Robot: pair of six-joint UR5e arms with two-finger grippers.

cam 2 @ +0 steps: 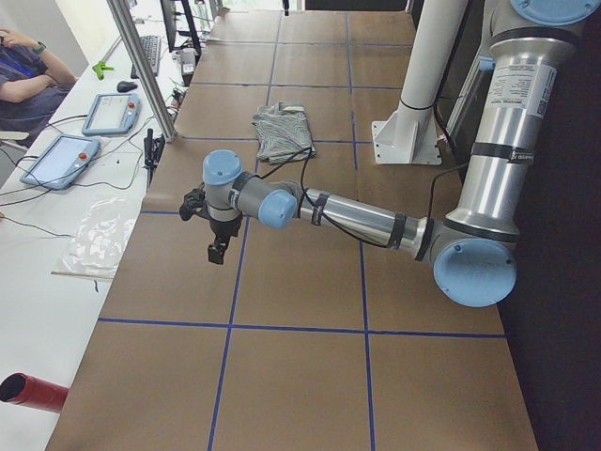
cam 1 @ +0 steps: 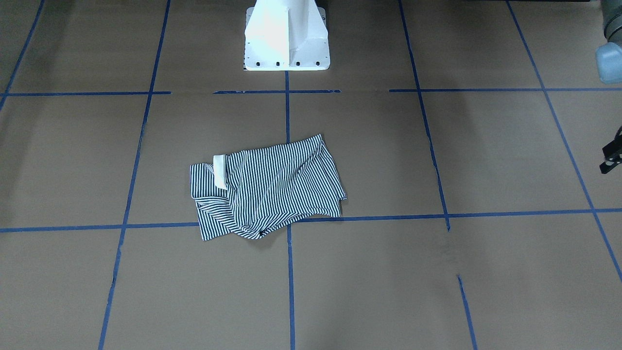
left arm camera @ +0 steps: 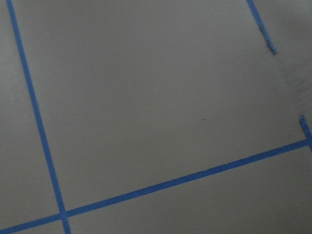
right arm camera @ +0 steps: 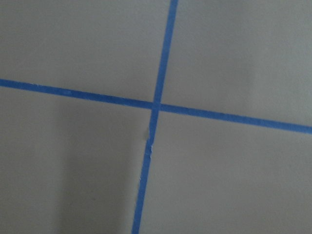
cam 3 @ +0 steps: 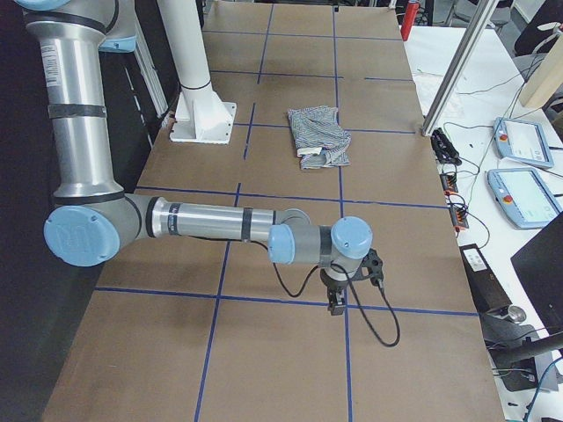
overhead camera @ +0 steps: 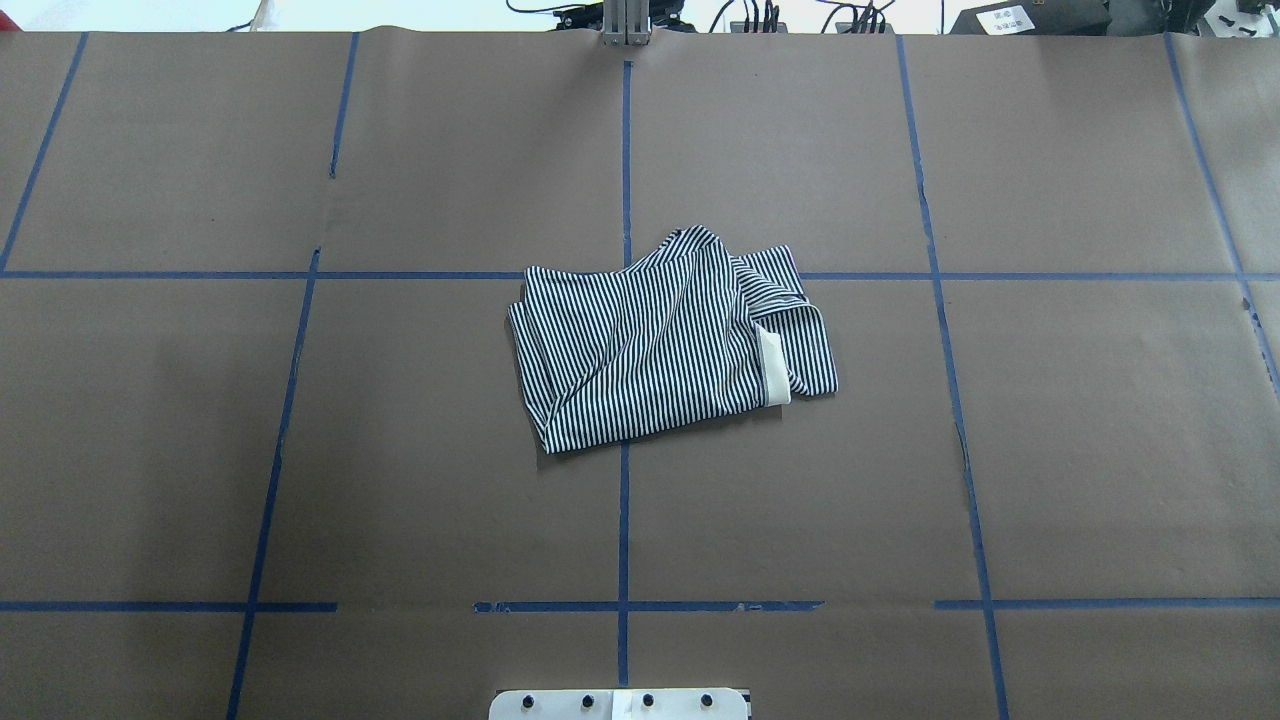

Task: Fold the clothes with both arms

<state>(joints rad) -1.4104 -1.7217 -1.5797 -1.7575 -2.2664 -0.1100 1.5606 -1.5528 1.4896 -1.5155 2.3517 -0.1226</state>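
**Shirt (overhead camera: 650,340) mid-table, nothing near it**

It lies bunched at the centre, long axis side to side, collar (overhead camera: 774,366) toward the robot's right. Left gripper (cam 2: 217,252) and right gripper (cam 3: 335,305) hang at opposite ends, well apart from it. Can't tell how open either is.

navy/wht striped shirt (overhead camera: 640,340), cream collar (overhead camera: 774,368), brown tbl (overhead camera: 1100,450), blue tape (overhead camera: 623,520)
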